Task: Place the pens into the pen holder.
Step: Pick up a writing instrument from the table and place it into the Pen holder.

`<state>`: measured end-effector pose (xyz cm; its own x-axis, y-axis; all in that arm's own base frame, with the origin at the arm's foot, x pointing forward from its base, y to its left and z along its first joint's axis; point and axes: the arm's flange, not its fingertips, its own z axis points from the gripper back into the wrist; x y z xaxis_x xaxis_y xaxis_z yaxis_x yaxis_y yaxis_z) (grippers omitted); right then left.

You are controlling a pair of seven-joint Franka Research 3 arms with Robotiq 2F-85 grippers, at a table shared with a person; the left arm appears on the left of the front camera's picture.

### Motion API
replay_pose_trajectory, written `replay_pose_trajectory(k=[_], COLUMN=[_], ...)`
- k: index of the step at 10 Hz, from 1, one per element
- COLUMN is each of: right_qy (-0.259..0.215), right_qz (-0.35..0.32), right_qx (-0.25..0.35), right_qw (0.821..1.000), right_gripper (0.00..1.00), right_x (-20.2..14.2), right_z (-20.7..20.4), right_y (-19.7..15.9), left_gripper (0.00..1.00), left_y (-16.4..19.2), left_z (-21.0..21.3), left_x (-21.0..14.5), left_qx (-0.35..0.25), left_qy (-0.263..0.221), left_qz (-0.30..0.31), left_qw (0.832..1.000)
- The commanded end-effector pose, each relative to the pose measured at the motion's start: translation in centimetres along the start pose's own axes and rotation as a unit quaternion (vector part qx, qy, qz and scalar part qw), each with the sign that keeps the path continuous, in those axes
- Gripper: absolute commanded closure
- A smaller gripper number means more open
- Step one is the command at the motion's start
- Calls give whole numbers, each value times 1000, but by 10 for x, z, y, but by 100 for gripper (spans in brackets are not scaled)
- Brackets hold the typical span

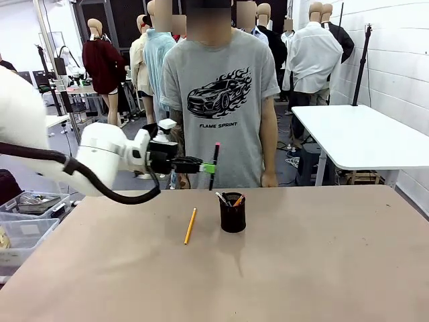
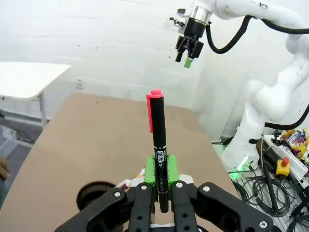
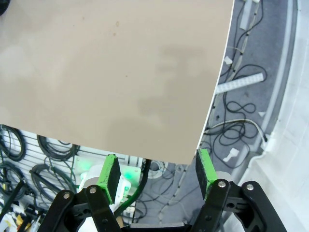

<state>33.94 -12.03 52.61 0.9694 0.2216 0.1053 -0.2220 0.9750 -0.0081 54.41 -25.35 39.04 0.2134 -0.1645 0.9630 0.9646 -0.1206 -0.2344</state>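
My left gripper is shut on a dark pen with a red cap. It holds the pen upright, above the table and a little left of the pen holder. In the left wrist view the pen stands between the green pads, with the black mesh holder low on the left. A whitish tip and an orange tip stick out of the holder. A yellow pencil-like pen lies on the table left of it. My right gripper is open and empty, high over the table's edge.
A person stands at the far edge of the brown table, hands down. Clear plastic bins sit off the table's left side and a white table stands at the back right. Cables cover the floor beyond the edge.
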Motion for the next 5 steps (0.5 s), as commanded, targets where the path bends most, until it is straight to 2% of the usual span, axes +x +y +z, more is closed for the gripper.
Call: replay_pose_trajectory(k=[1,3,5], right_qy=[7,7,7], right_qz=[0,0,0], right_qx=[-10,-10,-10], right_qw=[1000,1000,1000], right_gripper=[21,21,21], right_x=[1,1,1], right_z=[0,0,0], right_y=[-2,-2,-2], left_gripper=[100,100,100], left_y=[27,44,55], left_z=[-24,-50,-56], left_x=[-3,-23,-38], left_qx=[-26,-27,-43], left_qy=[-34,9,-1], left_qz=[-8,1,-9], left_qw=[999,1000,999])
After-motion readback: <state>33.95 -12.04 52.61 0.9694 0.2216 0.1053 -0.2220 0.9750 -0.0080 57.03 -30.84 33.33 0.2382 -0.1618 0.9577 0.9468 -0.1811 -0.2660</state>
